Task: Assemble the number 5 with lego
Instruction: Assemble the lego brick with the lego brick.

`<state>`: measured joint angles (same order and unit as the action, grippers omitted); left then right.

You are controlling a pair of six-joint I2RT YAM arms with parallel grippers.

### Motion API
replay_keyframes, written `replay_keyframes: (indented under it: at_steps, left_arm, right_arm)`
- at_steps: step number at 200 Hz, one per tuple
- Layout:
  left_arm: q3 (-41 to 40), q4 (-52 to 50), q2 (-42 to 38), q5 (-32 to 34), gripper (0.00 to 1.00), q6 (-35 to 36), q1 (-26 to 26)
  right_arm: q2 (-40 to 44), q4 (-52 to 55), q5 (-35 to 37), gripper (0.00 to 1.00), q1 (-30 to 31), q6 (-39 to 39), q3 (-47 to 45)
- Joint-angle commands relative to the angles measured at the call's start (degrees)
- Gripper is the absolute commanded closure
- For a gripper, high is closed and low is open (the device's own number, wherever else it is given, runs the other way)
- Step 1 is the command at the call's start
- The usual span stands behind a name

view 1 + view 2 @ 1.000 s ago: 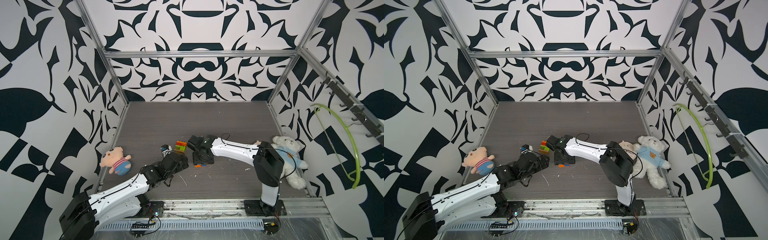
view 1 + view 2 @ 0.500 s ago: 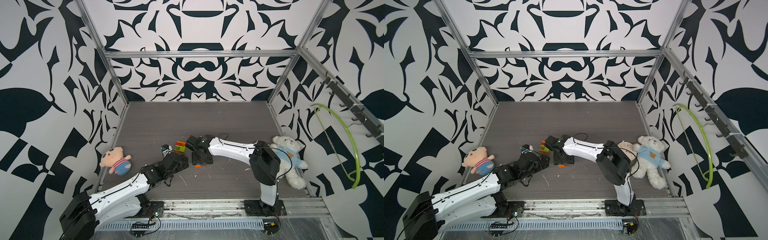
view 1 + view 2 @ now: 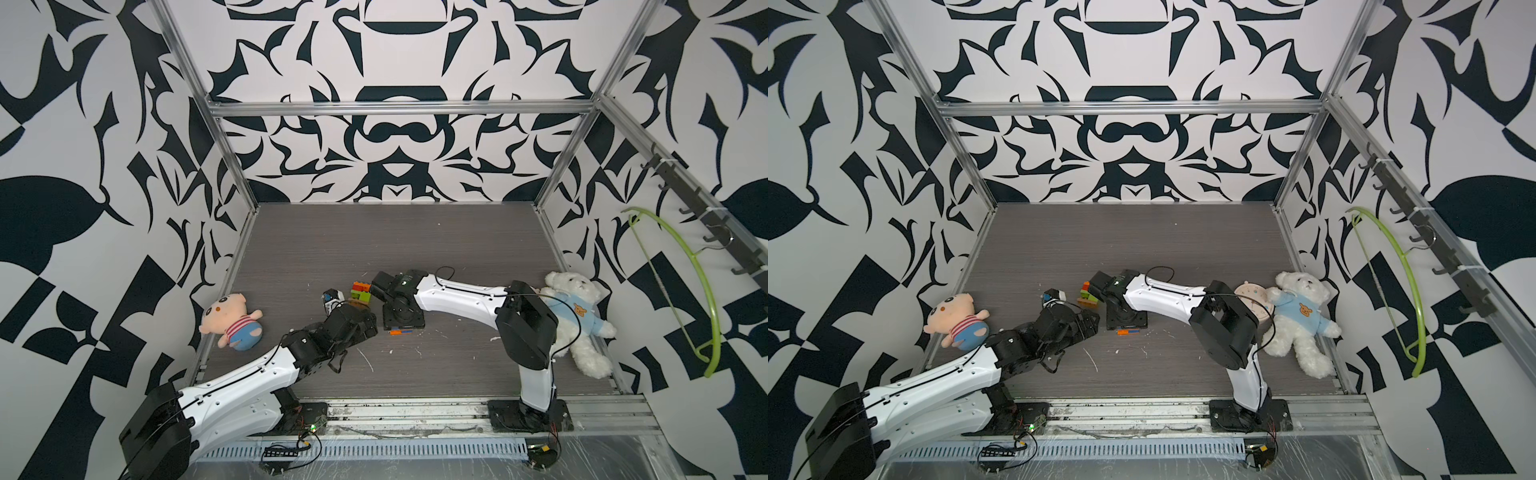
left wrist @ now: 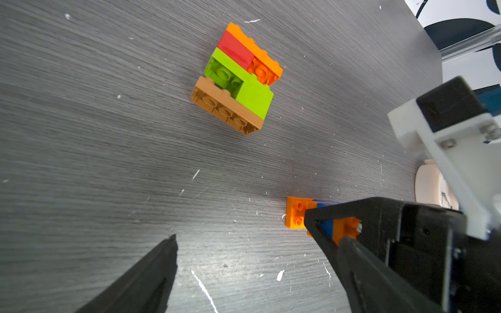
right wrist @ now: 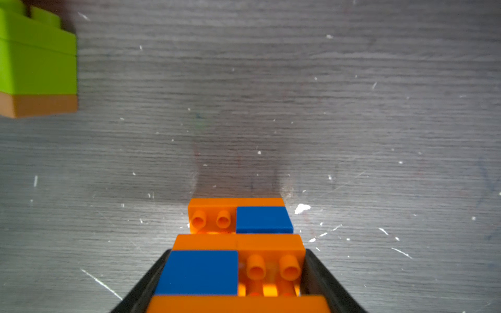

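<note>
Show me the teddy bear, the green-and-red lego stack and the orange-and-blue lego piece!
white teddy bear (image 3: 577, 318): in a top view, blue shirt.
green-and-red lego stack (image 4: 253, 100): left wrist view, green brick.
orange-and-blue lego piece (image 5: 199, 272): right wrist view, a blue brick.

Black-and-white leaf-patterned walls (image 3: 395, 158) close in on three sides of a grey wood-grain floor (image 3: 395, 241), scuffed with white flecks. Aluminium frame (image 3: 399, 107) bars rise from the floor's far corners and span the back wall. Right of the floor, a dark hook rail (image 3: 706, 208) carries what appears to be a lime-green hanger (image 3: 705, 291). Light falls evenly.
</note>
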<state>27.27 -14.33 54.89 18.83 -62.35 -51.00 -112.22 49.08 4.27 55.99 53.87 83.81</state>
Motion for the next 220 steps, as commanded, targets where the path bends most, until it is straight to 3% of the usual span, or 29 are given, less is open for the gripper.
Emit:
replay_keyframes:
  at_steps: [1,124,220]
  left_arm:
    - [1.33,0.15,0.14,0.04,0.01,0.13,0.20]
    - [1.08,-0.62,-0.84,0.59,0.01,-0.40,0.20]
    - [1.16,-0.73,-0.85,0.70,0.01,-0.41,0.20]
  right_arm:
    - [-0.89,1.78,0.46,0.33,0.26,0.60,0.80]
    - [-4.48,4.02,2.82,0.34,1.66,-0.06,2.17]
    - [-4.51,-1.08,-1.64,0.34,0.73,-0.23,-2.35]
